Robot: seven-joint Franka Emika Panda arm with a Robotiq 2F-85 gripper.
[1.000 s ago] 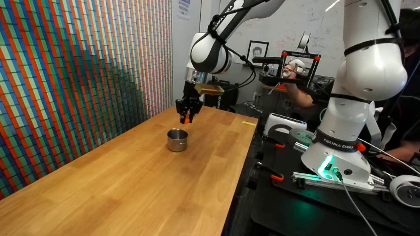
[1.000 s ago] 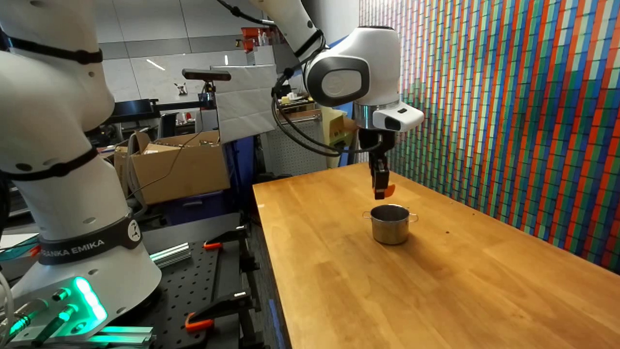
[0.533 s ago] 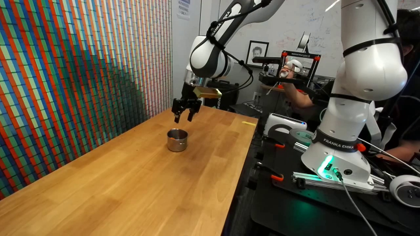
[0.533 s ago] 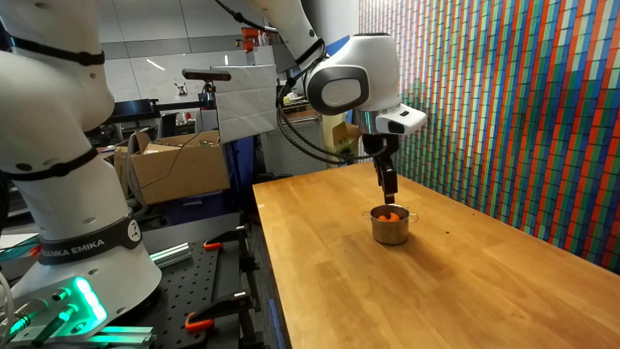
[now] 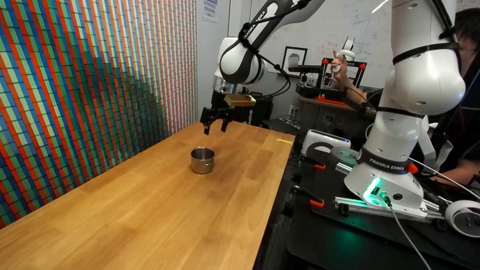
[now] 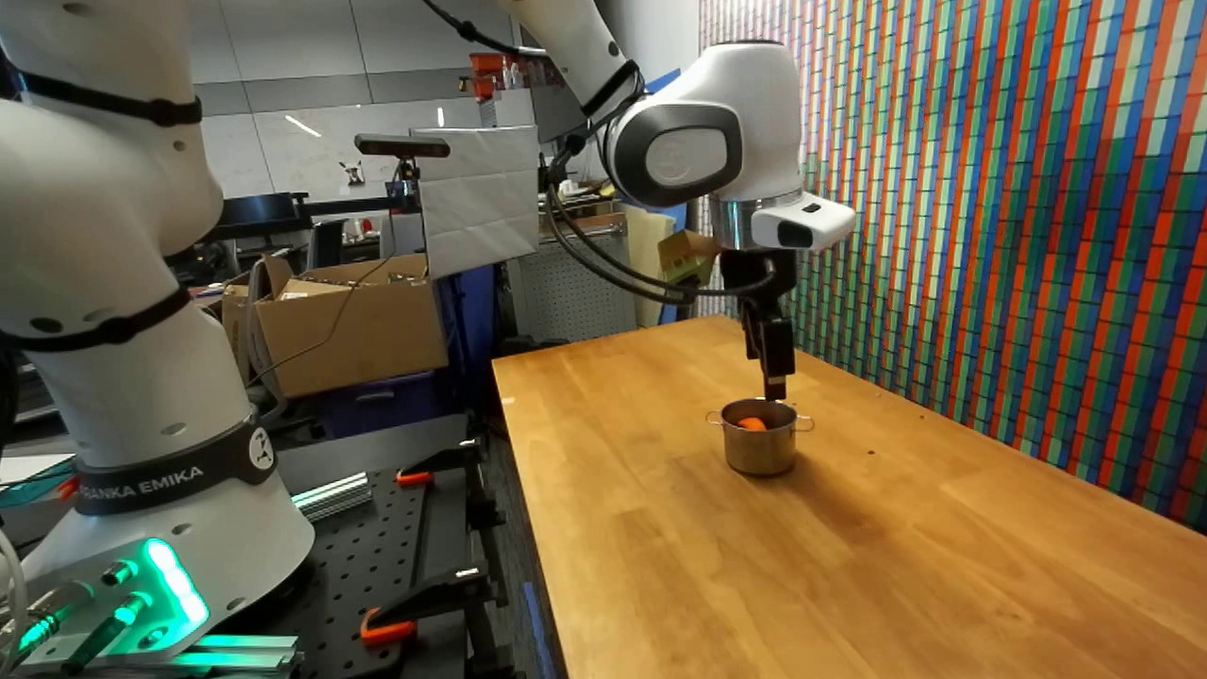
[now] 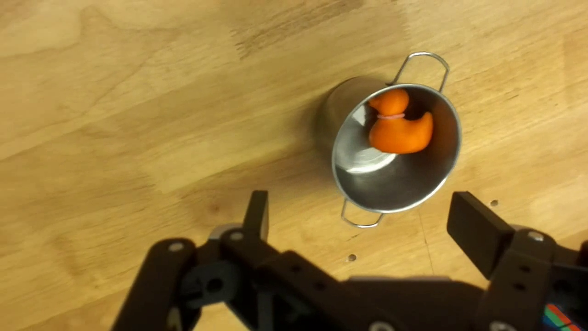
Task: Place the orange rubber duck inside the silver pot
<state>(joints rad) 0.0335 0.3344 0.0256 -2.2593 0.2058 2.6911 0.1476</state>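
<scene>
Holds nothing in the wide-spread claw point(image 7: 359, 211), presumably to let the orange rubber duck point(image 7: 400, 134) rest inside the silver pot point(image 7: 386, 189).

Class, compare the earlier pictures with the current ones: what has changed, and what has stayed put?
In an exterior view, the gripper has shifted rightward across the image. Its jaws have opened, letting go of the orange rubber duck, which dropped into the silver pot. The pot itself has not moved.

The wooden table point(image 5: 150, 210) carries the silver pot point(image 5: 201, 166) and a yellow strip point(image 5: 284, 141).
</scene>
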